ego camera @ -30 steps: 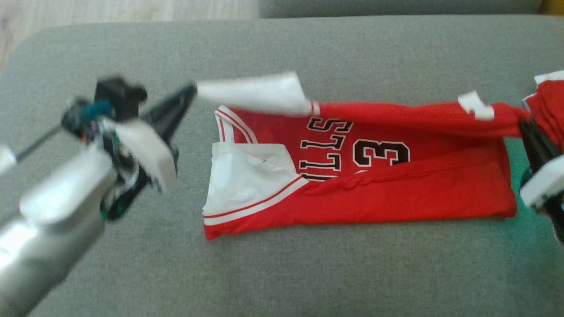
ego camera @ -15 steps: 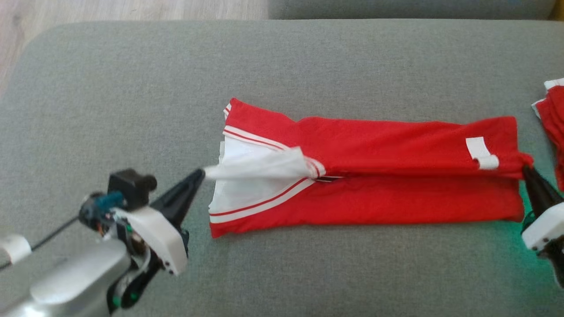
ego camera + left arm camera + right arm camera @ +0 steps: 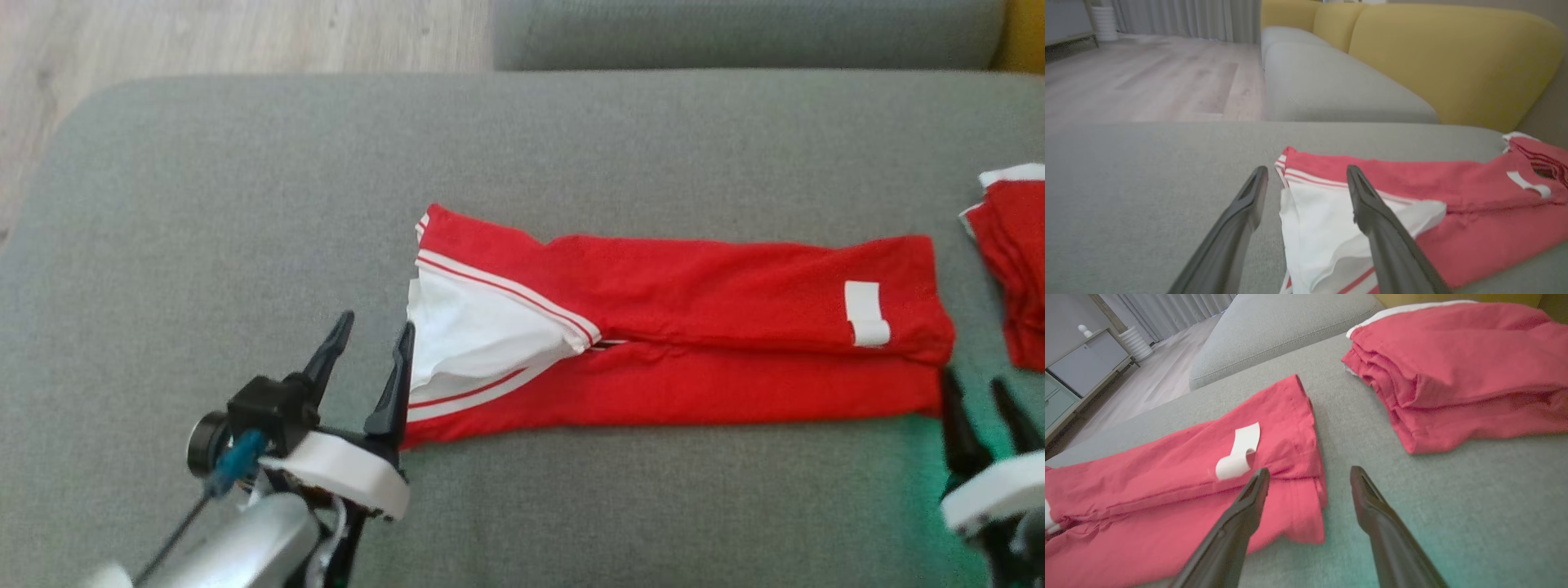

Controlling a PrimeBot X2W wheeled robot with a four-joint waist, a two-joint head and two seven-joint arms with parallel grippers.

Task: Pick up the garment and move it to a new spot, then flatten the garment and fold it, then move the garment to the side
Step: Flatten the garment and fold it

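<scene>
The garment [image 3: 678, 343] lies on the grey cushion [image 3: 245, 204] folded into a long red strip, its white sleeve [image 3: 473, 335] at the left end and a white tag [image 3: 865, 312] near the right end; the lettering is folded out of sight. My left gripper [image 3: 371, 331] stands open just off the sleeve end, and in the left wrist view the left gripper [image 3: 1306, 183] has one finger over the white sleeve [image 3: 1327, 228]. By the strip's right end, near its front corner, my right gripper [image 3: 976, 392] is open. In the right wrist view the right gripper [image 3: 1308, 477] straddles the garment's corner [image 3: 1298, 486] and holds nothing.
A second folded red garment [image 3: 1012, 261] lies at the right edge, close to the right gripper; it shows as a thick stack [image 3: 1457, 375] in the right wrist view. A yellow sofa back [image 3: 1453, 57] and wooden floor [image 3: 1147, 77] lie beyond the cushion.
Both grippers brought the far edge over toward me, covering the lettering, then let go and opened. The sleeve and the tag end now rest on the strip. The camera view shifted slightly.
</scene>
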